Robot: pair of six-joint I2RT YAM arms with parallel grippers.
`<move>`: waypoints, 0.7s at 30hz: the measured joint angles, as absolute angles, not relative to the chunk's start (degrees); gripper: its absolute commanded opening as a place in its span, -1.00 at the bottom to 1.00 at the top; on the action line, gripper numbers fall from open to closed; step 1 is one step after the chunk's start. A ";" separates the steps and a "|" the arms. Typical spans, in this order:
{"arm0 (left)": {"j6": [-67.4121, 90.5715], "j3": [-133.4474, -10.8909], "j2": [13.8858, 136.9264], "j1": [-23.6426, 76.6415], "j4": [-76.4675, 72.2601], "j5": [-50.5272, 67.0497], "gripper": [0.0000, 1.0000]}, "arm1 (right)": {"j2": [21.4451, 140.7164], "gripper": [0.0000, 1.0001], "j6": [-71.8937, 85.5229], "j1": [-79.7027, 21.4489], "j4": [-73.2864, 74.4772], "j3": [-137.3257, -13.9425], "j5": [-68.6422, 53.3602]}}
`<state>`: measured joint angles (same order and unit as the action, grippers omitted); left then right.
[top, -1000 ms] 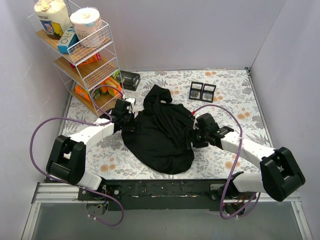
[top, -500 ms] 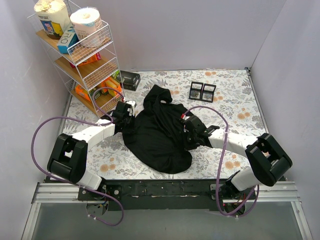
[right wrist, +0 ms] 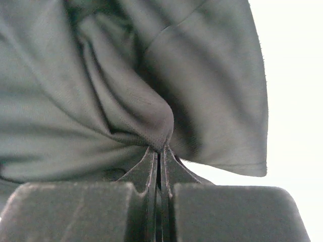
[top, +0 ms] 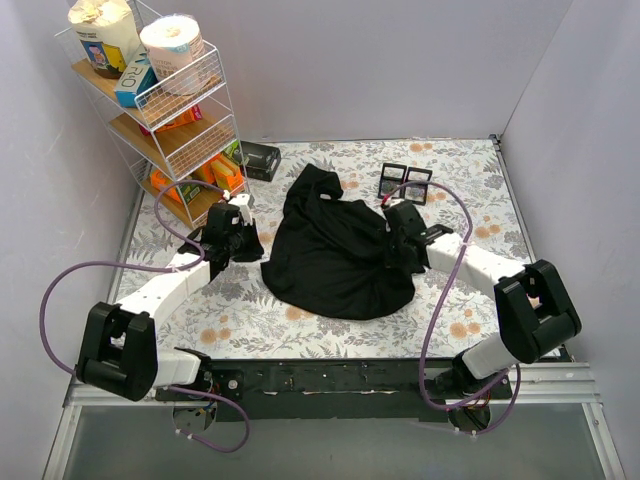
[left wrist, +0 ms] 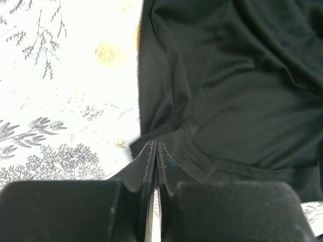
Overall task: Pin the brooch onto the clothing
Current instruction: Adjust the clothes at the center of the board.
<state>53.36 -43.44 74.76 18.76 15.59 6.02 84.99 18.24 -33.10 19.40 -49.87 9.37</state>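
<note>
Currently gripping the shirt [top: 335, 255] from one side only: at 9 o'clock the left pincer [left wrist: 153, 150] is shut and empty, near a hem corner; at 3 o'clock with the right pincer [right wrist: 159, 151], pinching a raised fold. Lying bunched in the middle of the surface [top: 470, 210], with long axis judged to run from about 12 toward 5 o'clock.

Possibly spotting the brooch [left wrist: 120, 143] in the left wrist view: a small pale round speck on the bare surface, just beside the hem, at about 10 o'clock from the left fingertips; too small to be sure. Nowhere to be found from above or in the right wrist view. If correct, closer to the left arm, so probably calling for opening the pincer there before any pickup.

No collar label showing. Printed packets on the wire rack [top: 180, 135] at 10 o'clock, lettering too small to read; two black square frames [top: 405, 182] at 1 o'clock, nothing legible.
</note>
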 measured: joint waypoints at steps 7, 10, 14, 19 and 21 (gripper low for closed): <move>54.81 -41.43 72.20 18.11 14.11 11.46 0.44 | 89.97 0.07 12.80 -26.44 21.69 -57.95 11.22; 54.17 -41.34 72.23 18.13 13.47 14.66 0.61 | 88.79 0.30 11.73 -26.98 22.09 -59.27 10.33; 51.94 -42.46 73.65 19.53 12.88 16.32 0.64 | 84.36 0.33 11.57 -27.94 22.70 -58.48 8.60; 47.11 -46.65 79.96 27.22 13.04 14.98 0.62 | 76.60 0.34 12.88 -28.93 22.70 -53.54 4.73; 45.80 -48.97 83.68 29.56 13.23 14.63 0.61 | 75.22 0.34 13.32 -29.06 23.03 -52.05 3.49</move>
